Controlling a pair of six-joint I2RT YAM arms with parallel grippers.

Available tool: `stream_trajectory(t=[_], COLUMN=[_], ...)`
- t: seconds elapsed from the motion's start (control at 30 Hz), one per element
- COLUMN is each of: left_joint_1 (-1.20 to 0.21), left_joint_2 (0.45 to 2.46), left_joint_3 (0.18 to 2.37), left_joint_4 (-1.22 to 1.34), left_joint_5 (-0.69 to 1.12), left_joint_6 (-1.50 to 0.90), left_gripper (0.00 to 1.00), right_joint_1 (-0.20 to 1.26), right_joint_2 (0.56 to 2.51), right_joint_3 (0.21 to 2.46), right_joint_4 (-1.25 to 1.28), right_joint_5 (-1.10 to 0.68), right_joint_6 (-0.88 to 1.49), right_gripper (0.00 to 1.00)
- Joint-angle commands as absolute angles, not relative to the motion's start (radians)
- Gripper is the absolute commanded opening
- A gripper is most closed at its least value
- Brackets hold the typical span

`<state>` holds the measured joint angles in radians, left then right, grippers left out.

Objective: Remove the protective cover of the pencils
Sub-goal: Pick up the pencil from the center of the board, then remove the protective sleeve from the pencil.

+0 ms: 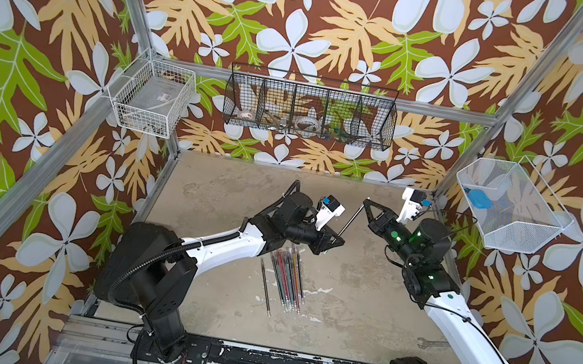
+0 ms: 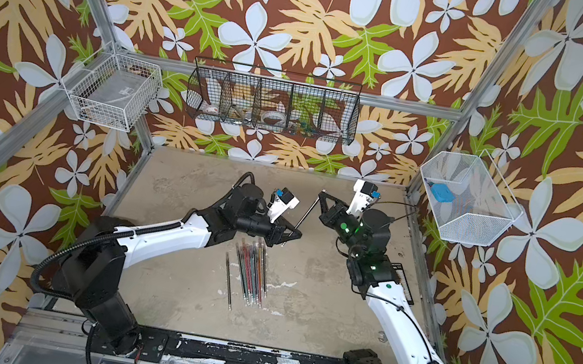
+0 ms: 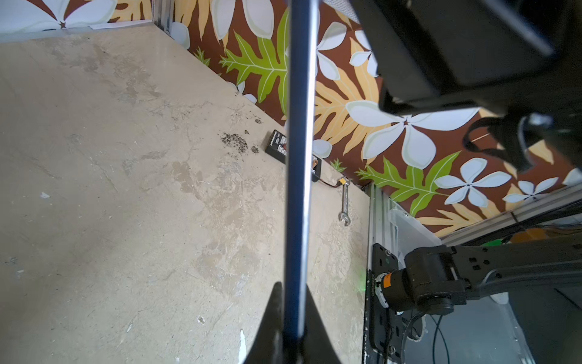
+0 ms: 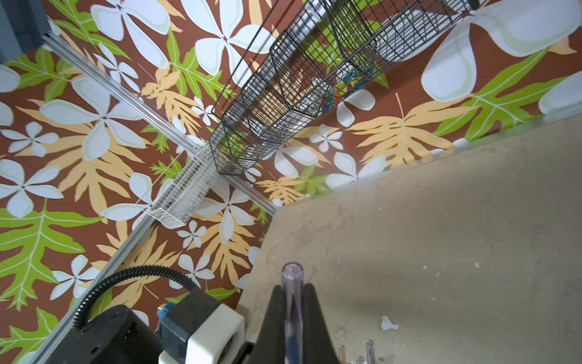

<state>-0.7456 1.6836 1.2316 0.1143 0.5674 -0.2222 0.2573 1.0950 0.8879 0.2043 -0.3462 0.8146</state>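
Both hands closed: left hand (image 1: 339, 240) clamped on the lower shaft of one dark blue pencil (image 3: 297, 157), held clear of the surface (image 1: 223, 195) and slanting up toward 1 o'clock in both top views. Right hand (image 4: 292, 302) pinched on the clear protective cover (image 4: 292, 277) at that pencil's far end. Other pencils (image 1: 285, 280) lie bundled on the surface at 7 o'clock of the left hand.
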Motion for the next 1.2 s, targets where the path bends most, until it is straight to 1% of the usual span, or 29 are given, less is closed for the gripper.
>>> stream_trajectory(t=[0.0,0.07,0.13,0.23,0.33,0.43,0.7,0.97,1.17], left_joint_1=[-0.746,-0.745,-0.745,-0.746,-0.746,-0.748,-0.785,-0.805,-0.835], left_joint_2=[1.695,1.721,1.743,1.761,1.764,1.767,1.782,1.784,1.798], left_joint_3=[1.273,1.316,1.345,1.366,1.375,1.376,1.388,1.39,1.402], left_joint_4=[-0.015,-0.092,-0.14,-0.179,-0.195,-0.198,-0.212,-0.214,-0.236], left_joint_5=[0.418,0.356,0.315,0.271,0.264,0.284,0.31,0.33,0.301], left_joint_6=[-0.152,-0.123,-0.11,-0.101,-0.092,-0.086,-0.058,-0.051,-0.028], left_gripper=[0.0,0.0,0.0,0.0,0.0,0.0,0.0,0.0,0.0], right_joint_1=[0.255,0.245,0.23,0.219,0.218,0.211,0.14,0.123,0.123], right_joint_2=[1.105,1.096,1.078,1.047,1.015,0.991,0.991,1.028,1.04], right_joint_3=[0.955,0.966,0.958,0.94,0.916,0.893,0.846,0.845,0.841], right_joint_4=[0.015,-0.035,-0.055,-0.083,-0.115,-0.16,-0.146,-0.119,-0.094], right_joint_5=[-0.26,-0.267,-0.3,-0.365,-0.436,-0.471,-0.584,-0.612,-0.608], right_joint_6=[0.68,0.625,0.594,0.55,0.504,0.49,0.544,0.58,0.583], right_gripper=[0.24,0.37,0.47,0.53,0.55,0.55,0.54,0.54,0.56])
